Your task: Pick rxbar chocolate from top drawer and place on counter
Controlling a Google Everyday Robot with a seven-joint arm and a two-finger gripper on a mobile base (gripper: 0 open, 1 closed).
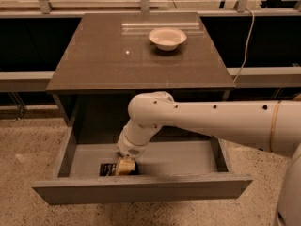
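the rxbar chocolate [108, 169] lies flat on the floor of the open top drawer [141, 190], close behind the front panel and left of centre. the gripper [125, 166] is down on its right end; whether it is spread or pinching the bar, i cannot tell. a good pick likely needs a firm hold across the thin wrapper, then a straight lift clear of the front panel before swinging to the counter [117, 60], away from the white bowl [167, 37]. the bar's right part is hidden under the gripper, and its print is unreadable.
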